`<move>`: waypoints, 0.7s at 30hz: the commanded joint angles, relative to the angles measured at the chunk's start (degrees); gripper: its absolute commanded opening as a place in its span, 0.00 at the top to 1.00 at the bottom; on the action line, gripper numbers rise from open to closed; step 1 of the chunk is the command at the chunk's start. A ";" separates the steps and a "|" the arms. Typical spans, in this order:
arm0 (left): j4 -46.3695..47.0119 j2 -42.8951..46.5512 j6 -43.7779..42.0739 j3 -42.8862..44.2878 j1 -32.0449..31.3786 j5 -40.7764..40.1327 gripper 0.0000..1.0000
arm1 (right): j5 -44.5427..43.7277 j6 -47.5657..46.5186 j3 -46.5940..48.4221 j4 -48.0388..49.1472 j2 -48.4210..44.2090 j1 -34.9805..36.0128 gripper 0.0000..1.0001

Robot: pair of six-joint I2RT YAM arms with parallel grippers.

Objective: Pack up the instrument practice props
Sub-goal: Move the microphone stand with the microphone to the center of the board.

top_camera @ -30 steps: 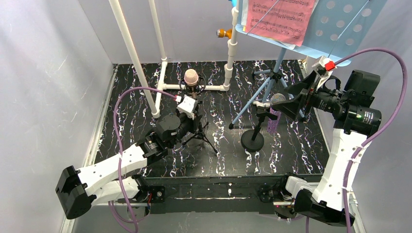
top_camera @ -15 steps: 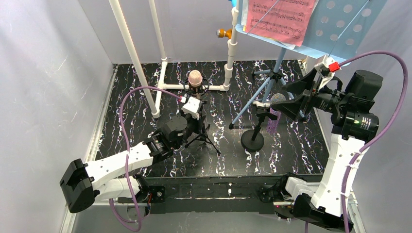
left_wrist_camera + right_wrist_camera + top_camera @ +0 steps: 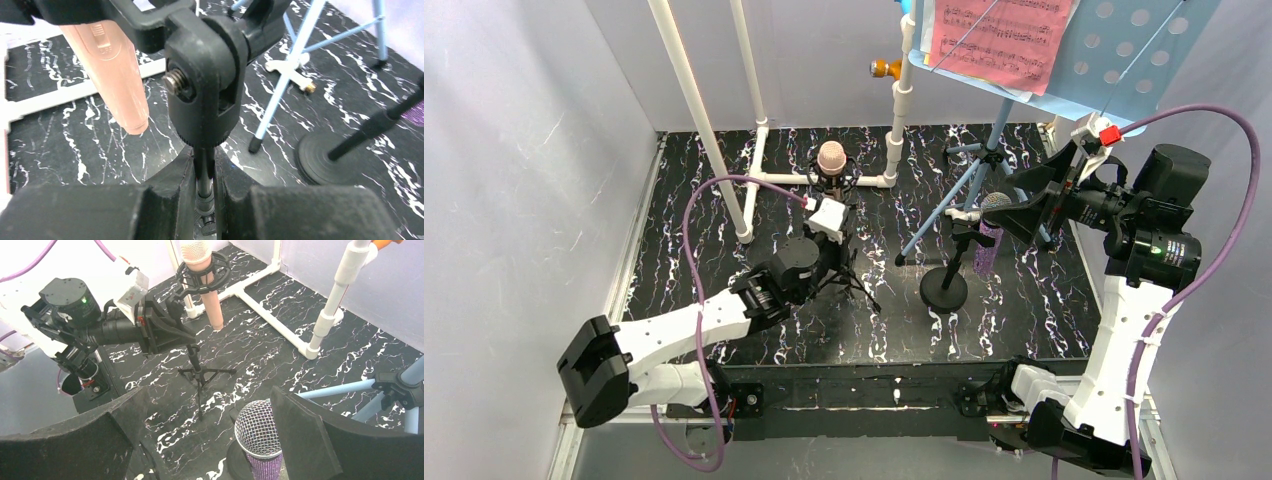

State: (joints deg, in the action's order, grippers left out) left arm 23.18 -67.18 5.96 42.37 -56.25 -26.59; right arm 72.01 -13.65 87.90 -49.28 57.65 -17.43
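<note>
- Clamping the thin black stem of the tripod mount (image 3: 200, 372), your left gripper (image 3: 205, 165) is closed tight just under the pink microphone (image 3: 117, 75). The stand looks light and top-heavy.
- Your right gripper (image 3: 207, 400) gapes wide either side of the glittery purple microphone (image 3: 256, 432), not touching. Its mesh likely dents; take the stiff handle.
- Counted: two microphones, two mounts, one music rack (image 3: 1124, 60) farthest back, one pink page (image 3: 999, 40).

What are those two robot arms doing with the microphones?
They are packing up. The left tool is shut on the thin pole of the black tripod, which holds the pink mic. The right tool is open on either side of the purple mic, at its mesh head, and is not gripping it yet.
</note>
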 commanded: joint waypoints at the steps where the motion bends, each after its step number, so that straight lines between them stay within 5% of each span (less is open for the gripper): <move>1: 8.53 -4.57 -2.73 6.94 -3.97 -16.34 1.00 | -0.49 0.56 0.45 1.78 -0.52 0.29 0.00; 5: 15.62 -10.20 -5.60 8.34 -6.97 -23.55 1.00 | -0.67 0.47 0.02 1.78 -0.69 0.29 0.00; 14: 16.56 -14.17 -2.95 8.61 -8.55 -24.27 1.00 | -1.18 -1.46 0.70 -0.15 -0.52 0.36 0.00; 21: 16.22 -9.03 0.90 2.16 -8.61 -24.05 0.70 | -1.17 -1.78 -0.08 -0.16 -0.53 0.38 0.00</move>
State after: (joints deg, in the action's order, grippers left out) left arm 36.49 -81.30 3.55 47.64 -64.62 -47.94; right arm 70.65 -14.72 87.90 -49.54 57.58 -17.21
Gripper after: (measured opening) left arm 0.235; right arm 1.000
